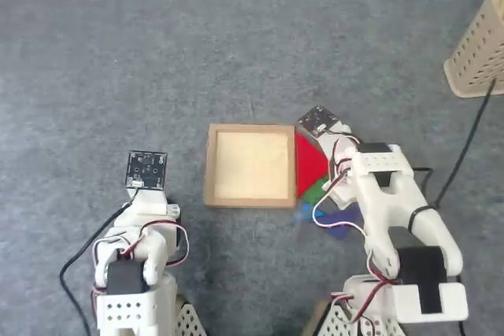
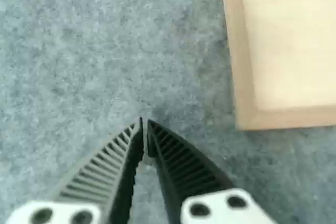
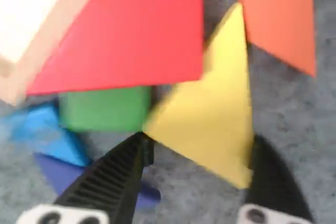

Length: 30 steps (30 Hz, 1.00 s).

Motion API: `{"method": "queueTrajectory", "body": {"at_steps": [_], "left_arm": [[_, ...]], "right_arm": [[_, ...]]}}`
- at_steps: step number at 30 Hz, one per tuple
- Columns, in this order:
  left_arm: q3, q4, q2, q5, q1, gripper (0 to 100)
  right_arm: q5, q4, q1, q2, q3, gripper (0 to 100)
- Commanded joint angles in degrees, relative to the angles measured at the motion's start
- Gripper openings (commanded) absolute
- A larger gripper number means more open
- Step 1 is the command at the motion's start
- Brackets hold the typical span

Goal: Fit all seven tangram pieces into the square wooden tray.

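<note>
The yellow triangle (image 3: 215, 114) lies in the heap of pieces just beside the empty square wooden tray (image 1: 210, 164), touching the red triangle (image 3: 136, 30) and near the green piece (image 3: 105, 109). The right gripper (image 3: 202, 142) straddles it with fingers apart; it should close squarely on yellow's edges alone. The left gripper (image 2: 144, 127), fingers pressed together, hangs over the carpet at the tray's other side
</note>
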<state>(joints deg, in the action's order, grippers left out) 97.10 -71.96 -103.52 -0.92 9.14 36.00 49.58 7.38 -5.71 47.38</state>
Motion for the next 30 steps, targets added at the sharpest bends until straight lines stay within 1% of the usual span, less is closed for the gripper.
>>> {"method": "queueTrajectory", "body": {"at_steps": [1, 3, 8, 11, 13, 15, 17, 20, 24, 27, 30], "left_arm": [[-0.6, -0.4, -1.1, -0.2, -0.2, 2], [-0.6, -0.4, -1.1, -0.2, -0.2, 2], [-0.6, -0.4, -1.1, -0.2, -0.2, 2], [-0.6, -0.4, -1.1, -0.2, -0.2, 2], [-0.6, -0.4, -1.1, -0.2, -0.2, 2], [-0.6, -0.4, -1.1, -0.2, -0.2, 2], [-0.6, -0.4, -1.1, -0.2, -0.2, 2], [-0.6, -0.4, -1.1, -0.2, -0.2, 2], [-0.6, -0.4, -1.1, -0.2, -0.2, 2], [-0.6, -0.4, -1.1, -0.2, -0.2, 2], [-0.6, -0.4, -1.1, -0.2, -0.2, 2]], "right_arm": [[-0.9, -0.7, 1.2, -0.1, -0.1, 11.5], [-2.2, -0.8, 1.1, -0.1, -0.1, 11.3], [-11.1, -1.6, -0.1, -0.4, -0.4, 11.3], [-15.7, -0.9, -4.1, -0.7, -1.9, 11.3], [-18.1, -0.1, -8.3, -0.4, -3.7, 11.3], [-19.2, 0.6, -11.6, -0.2, -5.1, 11.3], [-19.3, 0.6, -12.5, -0.3, -5.3, 11.3], [-19.4, 1.9, -11.8, -0.7, -5.5, 11.3], [-19.4, 8.5, -9.3, -3.0, -8.4, 11.3], [-19.5, 14.7, -6.0, -7.0, -12.0, 11.3], [-19.4, 18.2, -1.6, -11.6, -14.8, 11.3]]}}
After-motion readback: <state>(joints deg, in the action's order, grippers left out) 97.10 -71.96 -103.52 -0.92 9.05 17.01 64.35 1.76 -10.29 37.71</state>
